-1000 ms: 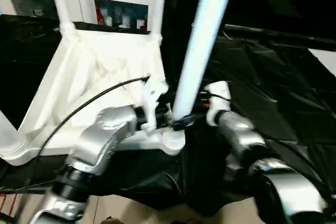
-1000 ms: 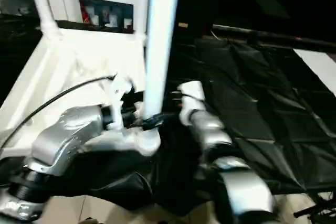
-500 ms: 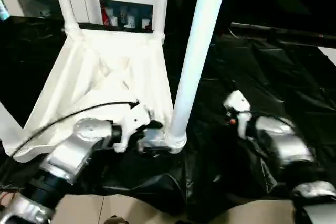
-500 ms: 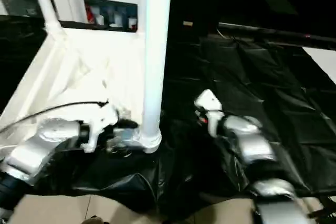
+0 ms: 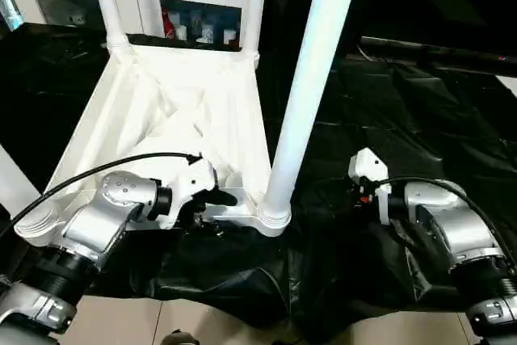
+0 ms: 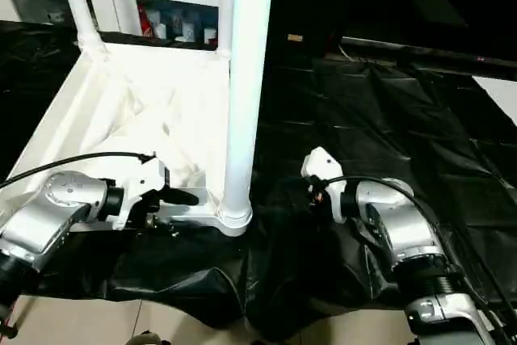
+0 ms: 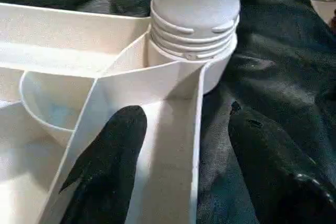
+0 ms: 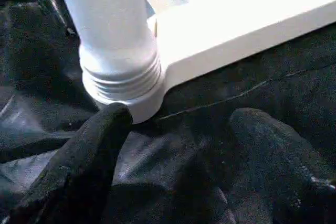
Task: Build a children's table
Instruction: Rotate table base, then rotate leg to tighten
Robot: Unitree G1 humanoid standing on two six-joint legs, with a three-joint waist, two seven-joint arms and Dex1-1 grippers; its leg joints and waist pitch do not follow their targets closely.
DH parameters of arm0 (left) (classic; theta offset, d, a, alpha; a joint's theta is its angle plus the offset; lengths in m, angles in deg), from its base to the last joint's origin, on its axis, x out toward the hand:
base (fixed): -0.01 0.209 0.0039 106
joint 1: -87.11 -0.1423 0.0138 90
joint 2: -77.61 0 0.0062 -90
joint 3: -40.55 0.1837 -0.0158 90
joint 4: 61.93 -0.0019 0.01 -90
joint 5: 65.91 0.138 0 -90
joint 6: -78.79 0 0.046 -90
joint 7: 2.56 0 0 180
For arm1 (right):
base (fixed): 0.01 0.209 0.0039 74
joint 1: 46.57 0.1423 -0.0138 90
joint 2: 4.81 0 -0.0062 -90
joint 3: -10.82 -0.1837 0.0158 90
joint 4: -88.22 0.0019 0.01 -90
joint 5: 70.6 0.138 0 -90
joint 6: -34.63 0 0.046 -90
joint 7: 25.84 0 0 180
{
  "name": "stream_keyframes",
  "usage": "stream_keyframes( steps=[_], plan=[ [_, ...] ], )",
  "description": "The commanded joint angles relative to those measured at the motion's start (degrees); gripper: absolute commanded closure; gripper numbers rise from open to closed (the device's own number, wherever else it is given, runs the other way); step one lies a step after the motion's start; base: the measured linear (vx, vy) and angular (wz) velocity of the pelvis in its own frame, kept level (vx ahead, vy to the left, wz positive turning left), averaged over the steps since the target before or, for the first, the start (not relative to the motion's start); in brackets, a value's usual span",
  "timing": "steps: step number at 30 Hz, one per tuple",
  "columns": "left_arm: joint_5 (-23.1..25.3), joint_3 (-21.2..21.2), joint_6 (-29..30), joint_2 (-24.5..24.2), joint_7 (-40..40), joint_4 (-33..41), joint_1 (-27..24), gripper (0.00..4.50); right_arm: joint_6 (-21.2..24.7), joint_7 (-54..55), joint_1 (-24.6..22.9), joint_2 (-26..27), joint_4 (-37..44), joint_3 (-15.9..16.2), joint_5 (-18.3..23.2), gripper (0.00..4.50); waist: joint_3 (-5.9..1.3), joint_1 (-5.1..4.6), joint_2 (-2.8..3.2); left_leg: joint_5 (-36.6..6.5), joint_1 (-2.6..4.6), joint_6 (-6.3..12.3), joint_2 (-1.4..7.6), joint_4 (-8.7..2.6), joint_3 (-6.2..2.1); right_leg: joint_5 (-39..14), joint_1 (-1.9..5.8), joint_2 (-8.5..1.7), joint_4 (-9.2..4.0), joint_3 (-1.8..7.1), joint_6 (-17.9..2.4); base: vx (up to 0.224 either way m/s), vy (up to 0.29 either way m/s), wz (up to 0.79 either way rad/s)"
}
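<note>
Two open grippers, left gripper astride the upturned children's table rim, right gripper beside its corner leg.

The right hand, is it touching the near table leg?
Apart. In the left eye view, the right hand sits to the side of the near leg, with black sheet visible between them.
</note>
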Motion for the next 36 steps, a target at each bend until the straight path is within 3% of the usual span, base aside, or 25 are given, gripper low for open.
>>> stream_keyframes(
  steps=[1, 6, 8, 21, 27, 31, 33, 35, 36],
  plan=[
    [0.95, 0.38, -0.85, 0.34, 0.43, -1.57, 1.21, 1.89, 1.0, -0.23, -0.82, -1.33, 1.65, 0.18, 0.39, 0.79, -3.69, 0.28, 1.0, -16.91, 0.37, 0.54, 1.49, -4.22, -0.69, -29.85, 2.88, -4.19, -6.11, 3.27, -3.0, 0.0, 0.0, 0.0],
    [1.78, 0.97, -1.64, 1.23, 1.76, -3.91, 2.38, 2.3, 2.58, 0.09, -2.9, -2.11, 4.49, 0.83, 1.13, 0.79, -3.69, 0.58, 1.23, -17.53, 0.56, 0.54, 1.44, -4.18, -0.71, -31.12, 2.79, -4.17, -6.46, 3.13, -2.15, 0.0, 0.0, 0.0],
    [2.0, 1.04, -2.05, 1.61, 2.06, -4.83, 2.85, 2.46, 3.01, 0.04, -3.7, -2.25, 5.44, 0.7, 1.09, 0.79, -3.71, 0.6, 1.05, -17.5, 0.42, 0.51, 1.4, -4.13, -0.72, -31.28, 2.84, -4.21, -6.44, 3.09, -1.87, 0.0, 0.0, 0.0],
    [4.88, 1.71, -4.14, 1.75, 3.32, -8.54, 4.14, 3.54, 3.97, 0.65, -4.23, -2.87, 7.02, 1.01, 1.28, 0.79, -3.59, 0.39, 1.1, -19.17, 0.75, 0.42, 1.04, -3.72, -0.88, -37.25, 2.63, -4.36, -7.65, 2.17, 0.87, 0.0, 0.0, 0.0],
    [6.14, 2.23, -4.87, 1.54, 3.84, -9.74, 4.52, 4.07, 3.98, 0.82, -3.73, -2.73, 6.88, 1.27, 1.19, 0.79, -3.59, 0.1, 1.59, -20.65, 0.85, 0.35, 1.54, -4.16, -1.27, -34.87, 3.0, -4.62, -7.79, 1.65, -0.34, 0.0, 0.0, 0.0],
    [6.31, 2.0, -4.73, 1.5, 4.18, -9.79, 4.62, 4.45, 4.13, 0.86, -3.55, -2.5, 6.76, 1.11, 1.6, 0.79, -3.55, -0.15, 1.54, -21.63, 1.14, 0.09, 1.4, -3.89, -1.33, -36.92, 3.02, -4.94, -8.36, 0.79, 0.61, 0.0, 0.0, 0.0],
    [5.2, 1.34, -2.01, 1.34, 4.56, -7.84, 3.92, 4.49, 4.91, 3.54, -2.5, -0.71, 5.51, -1.65, 3.45, 0.62, -3.53, -0.2, 1.86, -22.17, 1.36, 0.04, 1.52, -3.95, -1.47, -37.0, 2.95, -5.07, -8.48, 0.61, 0.41, 0.0, 0.0, 0.0],
    [3.63, 0.33, 1.89, 1.88, 3.67, -5.41, 3.31, 4.5, 4.55, 4.67, -1.76, 0.46, 4.97, -3.34, 4.84, 0.43, -3.71, -0.58, 2.02, -22.71, 0.75, -0.66, 2.01, -4.38, -1.92, -34.83, 3.68, -5.23, -7.92, 0.5, -0.35, 0.0, 0.0, 0.0],
    [3.39, 0.04, 3.26, 2.31, 2.76, -4.69, 3.22, 4.5, 4.56, 4.34, -1.78, 0.52, 5.21, -3.47, 5.24, 0.35, -3.76, -0.61, 2.12, -23.04, 0.79, -0.7, 2.22, -4.56, -2.08, -33.25, 3.85, -5.25, -7.78, 0.46, -0.95, 0.0, 0.0, 0.0]
  ],
)
